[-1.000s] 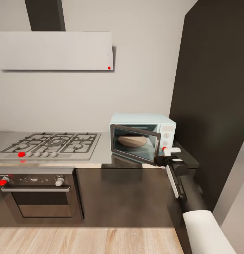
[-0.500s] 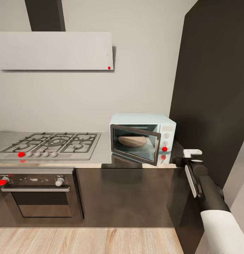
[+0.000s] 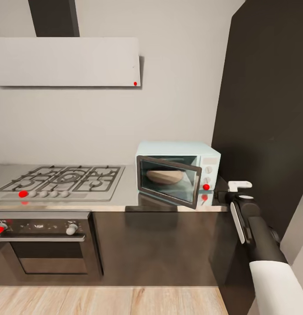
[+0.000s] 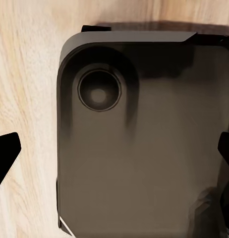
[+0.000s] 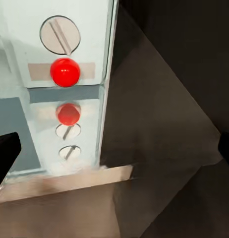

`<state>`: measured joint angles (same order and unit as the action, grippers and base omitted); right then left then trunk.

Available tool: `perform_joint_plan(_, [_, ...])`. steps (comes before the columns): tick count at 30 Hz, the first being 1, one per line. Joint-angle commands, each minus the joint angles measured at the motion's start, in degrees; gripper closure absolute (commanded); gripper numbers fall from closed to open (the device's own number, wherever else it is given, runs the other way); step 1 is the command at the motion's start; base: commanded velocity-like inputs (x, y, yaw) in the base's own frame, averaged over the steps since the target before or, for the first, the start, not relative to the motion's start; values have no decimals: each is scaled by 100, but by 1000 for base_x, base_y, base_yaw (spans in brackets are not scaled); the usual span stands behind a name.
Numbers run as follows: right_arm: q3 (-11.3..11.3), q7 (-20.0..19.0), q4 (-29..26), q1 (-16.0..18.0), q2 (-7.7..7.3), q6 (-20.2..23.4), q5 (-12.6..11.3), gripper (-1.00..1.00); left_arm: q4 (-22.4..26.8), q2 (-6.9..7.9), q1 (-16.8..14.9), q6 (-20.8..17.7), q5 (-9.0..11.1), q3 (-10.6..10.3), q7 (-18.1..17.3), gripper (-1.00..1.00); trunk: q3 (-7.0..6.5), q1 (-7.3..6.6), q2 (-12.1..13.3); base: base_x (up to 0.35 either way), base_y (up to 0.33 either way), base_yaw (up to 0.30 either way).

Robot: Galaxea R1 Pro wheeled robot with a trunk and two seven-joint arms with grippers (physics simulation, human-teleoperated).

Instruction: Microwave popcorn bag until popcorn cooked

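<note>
The pale-blue microwave (image 3: 177, 162) stands on the grey countertop (image 3: 125, 199) at its right end, with its dark-framed glass door partly ajar. Through the glass I see the popcorn bag (image 3: 164, 176) as a tan mound inside the cavity. A round light (image 3: 206, 187) on the side panel glows red, and it shows close up in the right wrist view under a white knob (image 5: 60, 34). My right gripper (image 3: 238, 185) hovers open just right of the panel, clear of it; its fingertips (image 5: 5, 153) sit far apart. My left gripper (image 4: 114, 153) is open above the robot's dark base.
A gas hob (image 3: 59, 180) with red and grey knobs lies left of the microwave, above a built-in steel oven (image 3: 46, 245). A white hood (image 3: 66, 61) hangs overhead. A tall dark cabinet (image 3: 265, 109) rises close beside my right arm. Wooden floor (image 3: 103, 302) runs below.
My right gripper has drawn back from the microwave's side panel, moving right. The red light, partly hidden by my fingers before, now shows in full. The head view has shifted slightly.
</note>
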<state>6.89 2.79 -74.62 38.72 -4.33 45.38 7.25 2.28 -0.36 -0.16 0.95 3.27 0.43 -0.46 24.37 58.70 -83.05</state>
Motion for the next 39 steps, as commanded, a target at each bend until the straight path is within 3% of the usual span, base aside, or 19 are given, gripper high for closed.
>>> perform_joint_plan(1, [-3, -14, -16, 4, 1, 27, 40, -100, 0, 0, -2, 10, 34, 1, -6, -100, 6, 3, -3, 303, 0, 0])
perform_joint_plan(7, [-19, -120, -15, 4, 3, 24, 31, -100, 0, -8, -2, 10, 34, 1, -7, -100, 6, 3, -3, 312, 0, 0])
perform_joint_plan(8, [-19, -276, -16, 4, 1, 23, 31, -100, 0, -8, -2, 10, 34, 1, -7, -100, 6, 3, -3, 284, 0, 0])
perform_joint_plan(10, [-1, -990, -25, 4, -37, 31, 38, -100, 0, -8, -2, 10, 34, 1, -7, -100, 6, 3, -3, 120, 0, 0])
perform_joint_plan(13, [-3, -1447, -26, 4, -63, 36, 40, -100, 0, -8, -2, 10, 34, 1, -7, -100, 6, 3, -3, 23, 0, 0])
perform_joint_plan(17, [-10, -1776, -25, 4, -58, 40, 40, -100, 0, -8, -2, 10, 34, 1, -7, -100, 6, 3, -3, 3, 0, 0])
perform_joint_plan(23, [-20, -1882, -26, 4, -42, 41, 34, -100, 0, -8, -2, 10, 34, 1, -7, -100, 6, 3, -3, 0, 0, 0])
perform_joint_plan(26, [-21, -2186, -17, 4, -46, 41, 32, -100, 0, -8, -2, 10, 34, 1, -7, -100, 6, 3, -3, 0, 0, 0])
perform_joint_plan(31, [-7, -3050, 39, 4, -74, 33, 89, -100, 0, -8, -2, 10, 34, 1, -7, -100, 6, 3, -3, 0, 0, 0])
perform_joint_plan(39, [-16, -3152, 51, 4, -85, 32, 65, -100, 0, -22, -2, 18, 34, 22, -7, -100, 6, 3, -3, 0, 0, 0])
